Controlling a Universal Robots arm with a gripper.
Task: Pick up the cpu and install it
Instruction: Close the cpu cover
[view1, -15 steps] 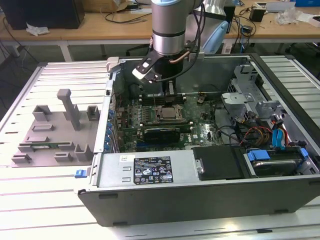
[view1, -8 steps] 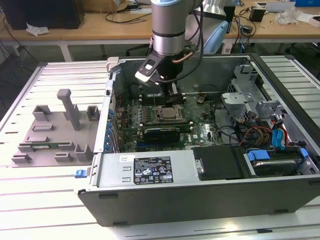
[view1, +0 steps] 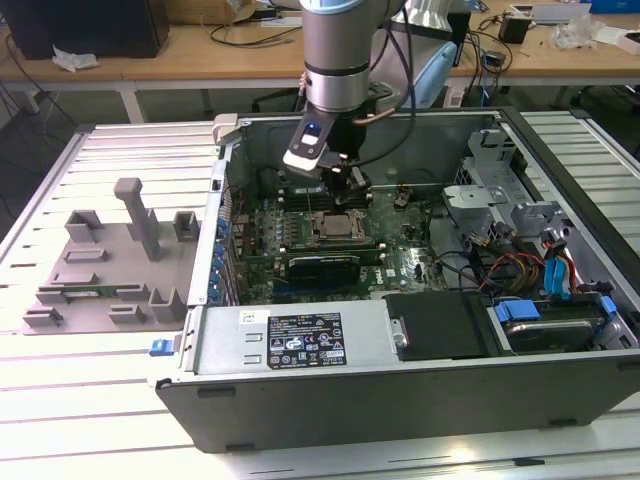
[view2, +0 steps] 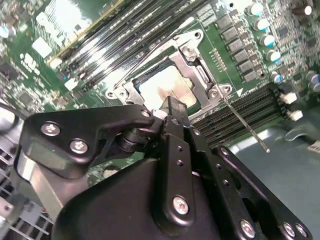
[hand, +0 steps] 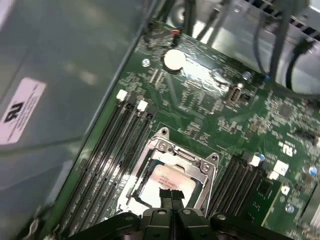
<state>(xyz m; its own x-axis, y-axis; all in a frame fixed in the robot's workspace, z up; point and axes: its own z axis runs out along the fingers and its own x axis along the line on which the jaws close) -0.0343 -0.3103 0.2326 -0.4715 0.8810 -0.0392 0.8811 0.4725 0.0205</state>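
Note:
The cpu (view1: 336, 226) is a shiny silver square lying flat in the open motherboard socket (view1: 334, 240) inside the computer case. In both wrist views the cpu (view2: 164, 86) (hand: 169, 177) sits inside the metal socket frame (view2: 198, 59) (hand: 183, 153). My gripper (view1: 350, 186) hangs over the socket on the arm. Its black fingertips (view2: 170, 106) (hand: 170, 193) are pressed together just above the cpu's edge, with nothing between them. I cannot tell whether they touch the chip.
Memory slots (hand: 117, 145) flank the socket on both sides. The socket's thin metal lever (view2: 246, 126) sticks out to one side. A grey fixture plate (view1: 108, 270) lies at the exterior view's left of the case (view1: 300, 342). Cables and drive bays (view1: 545, 272) fill its right end.

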